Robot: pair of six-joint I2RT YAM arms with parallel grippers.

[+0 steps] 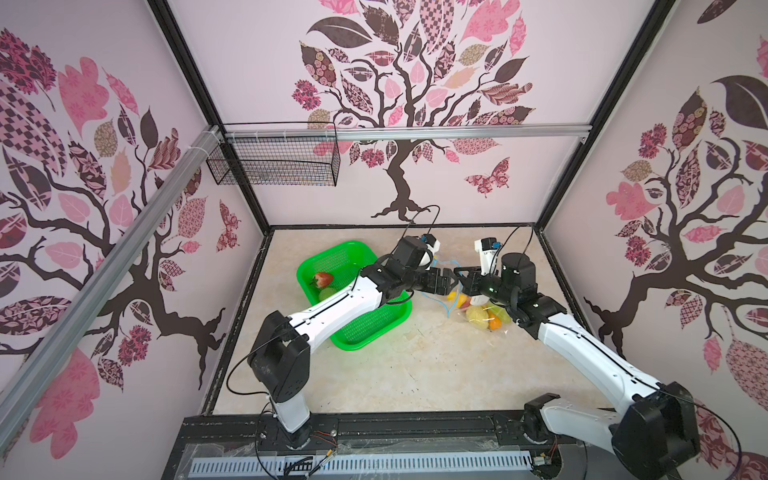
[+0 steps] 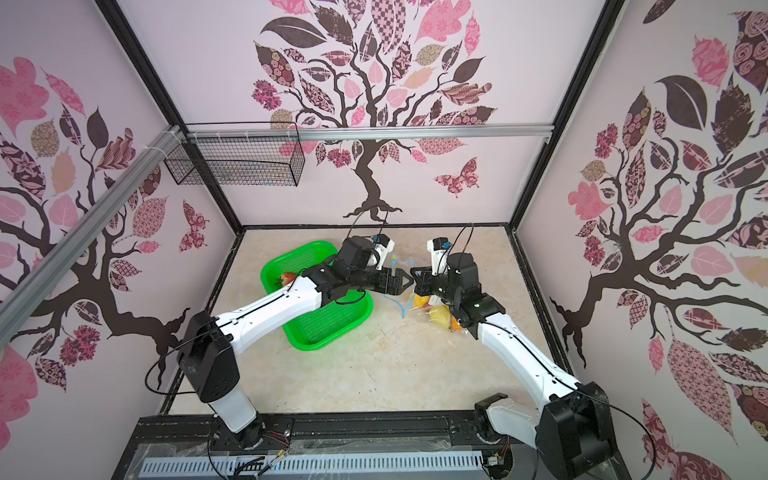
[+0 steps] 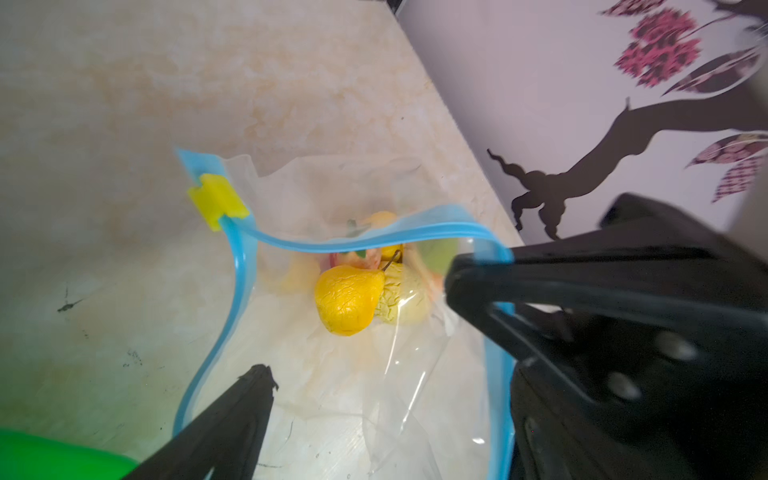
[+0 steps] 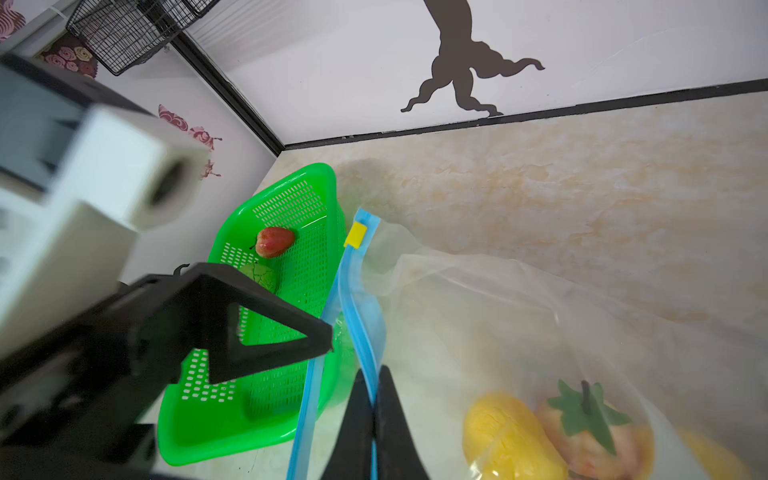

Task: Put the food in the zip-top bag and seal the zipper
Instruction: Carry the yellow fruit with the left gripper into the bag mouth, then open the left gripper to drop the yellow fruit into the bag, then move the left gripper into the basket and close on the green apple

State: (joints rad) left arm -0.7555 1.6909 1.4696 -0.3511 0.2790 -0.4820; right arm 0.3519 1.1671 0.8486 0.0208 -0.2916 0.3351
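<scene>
Closest to the lens, in the right wrist view, your right claw [image 4: 372, 376] is squeezed tight on the zipper [image 4: 358, 299], the thin blue strip along the mouth of the zip-top bag [image 4: 519, 324]. That one pinch is all that holds the mouth up. If the slick strip slides out, I think the mouth flops down and the next piece has no way in.

Watch the two claws too. In both top views your left claw [image 1: 448, 279] sits tip to tip with the right one, so a careless pull could bump it, or hook the blue lip and drag the bag. Then the food [image 4: 513, 436] inside may roll out.

Don't slide the yellow slider tab [image 3: 216, 199] yet either: a red strawberry [image 4: 274, 241] and a green ball [image 4: 259, 276] lie in the green basket [image 4: 266, 415], just beside the bag.

Your left claw is spread wide and holds nothing. One finger [image 3: 245, 399] hangs over the open mouth; I cannot tell if it touches the strip. The bag lies on the right half of the desk [image 1: 415, 374], toward the back edge, with the basket on its left.
</scene>
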